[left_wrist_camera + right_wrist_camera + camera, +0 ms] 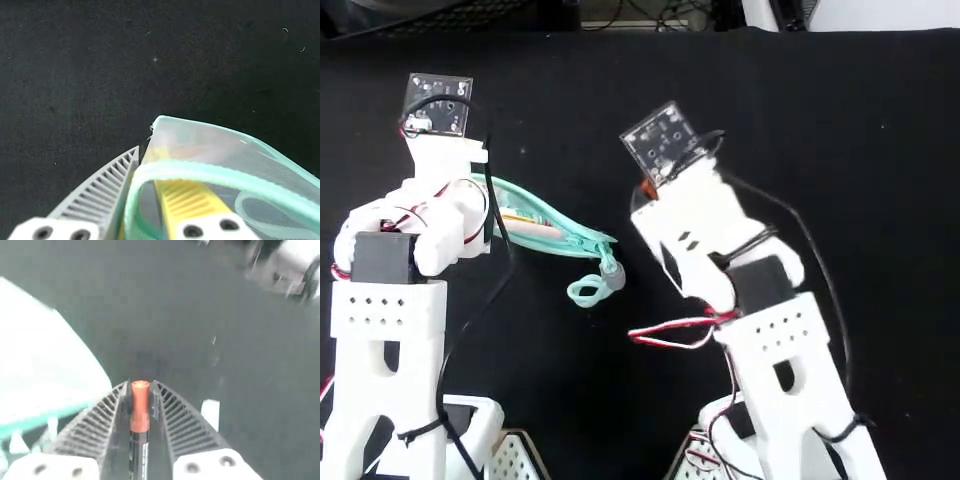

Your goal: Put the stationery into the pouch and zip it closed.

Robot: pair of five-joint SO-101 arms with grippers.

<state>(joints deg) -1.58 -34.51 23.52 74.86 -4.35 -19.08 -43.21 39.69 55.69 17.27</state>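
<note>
A mint green mesh pouch [555, 228] is held above the black table, its mouth gaping towards the right arm. Something pale [533, 230] lies inside it. A grey zipper pull [612, 272] and a mint loop [585, 292] hang at its near end. My left gripper [146, 152] is shut on the pouch's rim [200, 172], with the yellow finger [182, 197] inside and the grey finger [112, 187] outside. My right gripper [139, 386] is shut on a black pen with an orange cap [139, 407]. In the high view the pen's orange end [648, 190] sits just right of the pouch.
Black cloth covers the table [840, 150], with free room at the right and the back. Red and white wires [670, 335] trail from the right arm. The pouch [45, 365] shows in the right wrist view.
</note>
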